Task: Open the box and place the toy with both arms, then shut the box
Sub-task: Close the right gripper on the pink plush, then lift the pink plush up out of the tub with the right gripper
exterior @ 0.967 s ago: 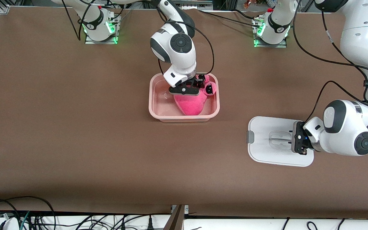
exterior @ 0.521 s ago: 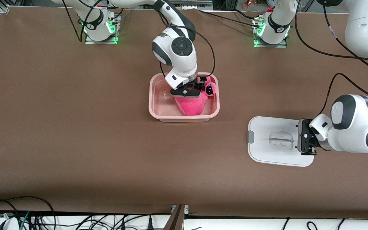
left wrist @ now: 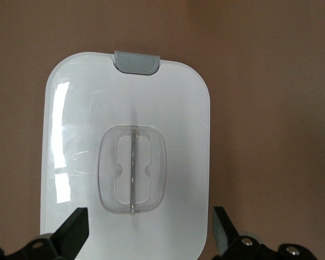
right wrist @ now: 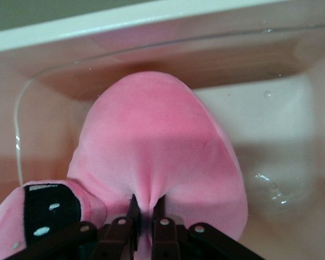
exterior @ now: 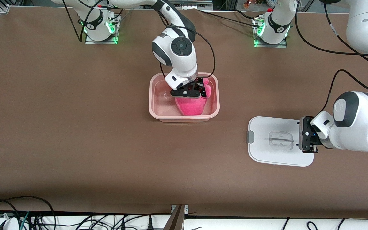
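Note:
The pale-pink box point(exterior: 152, 105) stands open mid-table with the hot-pink plush toy point(exterior: 191, 107) inside it. My right gripper point(exterior: 193, 93) reaches down into the box and is shut on a pinched fold of the toy point(right wrist: 157, 135); one black eye point(right wrist: 46, 216) shows beside the right gripper point(right wrist: 146, 208). The white lid point(exterior: 267, 155) lies flat on the table toward the left arm's end, nearer the front camera than the box. My left gripper point(exterior: 300, 142) hovers open over the lid's edge, fingers point(left wrist: 76, 232) spread wide, one of them over the lid point(left wrist: 76, 108).
The lid's grey clip point(exterior: 250, 137) points toward the box. Both arm bases point(exterior: 101, 25) stand along the table's edge farthest from the front camera. Cables point(exterior: 18, 214) hang below the table edge nearest the front camera. Bare brown tabletop point(exterior: 75, 127) lies around the box and lid.
My right gripper has shut on the toy, bunching the plush and drawing its eyes inward. My left gripper opened wide and drew back along the lid toward the left arm's end.

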Controlling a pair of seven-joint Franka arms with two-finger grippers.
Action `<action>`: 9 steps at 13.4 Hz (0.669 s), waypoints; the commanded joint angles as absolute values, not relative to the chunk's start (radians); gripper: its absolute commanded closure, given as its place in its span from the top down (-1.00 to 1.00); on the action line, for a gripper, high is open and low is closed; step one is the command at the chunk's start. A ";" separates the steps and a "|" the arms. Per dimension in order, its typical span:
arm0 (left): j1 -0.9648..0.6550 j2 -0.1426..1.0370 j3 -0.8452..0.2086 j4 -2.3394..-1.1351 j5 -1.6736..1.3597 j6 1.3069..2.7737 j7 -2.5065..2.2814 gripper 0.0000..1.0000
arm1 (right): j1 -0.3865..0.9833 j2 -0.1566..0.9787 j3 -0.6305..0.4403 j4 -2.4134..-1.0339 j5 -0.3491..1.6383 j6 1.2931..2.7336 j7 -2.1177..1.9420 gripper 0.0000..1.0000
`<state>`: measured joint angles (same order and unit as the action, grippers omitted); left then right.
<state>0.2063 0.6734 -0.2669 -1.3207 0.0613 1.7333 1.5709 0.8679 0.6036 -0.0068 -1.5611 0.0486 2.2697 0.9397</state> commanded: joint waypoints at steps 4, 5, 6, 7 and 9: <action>0.204 0.632 -0.268 -1.330 0.124 1.710 1.557 1.00 | 0.815 0.512 -0.018 -1.436 0.034 2.073 0.924 -1.00; 0.206 0.632 -0.271 -1.330 0.124 1.710 1.548 1.00 | 0.812 0.496 -0.020 -1.401 0.034 2.010 0.911 -1.00; 0.204 0.632 -0.270 -1.331 0.124 1.710 1.539 1.00 | 0.805 0.483 -0.021 -1.376 0.038 1.953 0.901 -1.00; 0.204 0.632 -0.271 -1.331 0.124 1.710 1.537 1.00 | 0.799 0.476 -0.020 -1.368 0.043 1.938 0.902 -1.00; 0.204 0.632 -0.272 -1.331 0.124 1.710 1.537 1.00 | 0.810 0.489 -0.012 -1.370 0.044 1.948 0.946 -0.33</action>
<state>0.2053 0.6503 -0.2673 -1.3209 0.0968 1.7231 1.5486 0.8065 0.4661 -0.0257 -1.3805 0.0459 1.9533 0.9188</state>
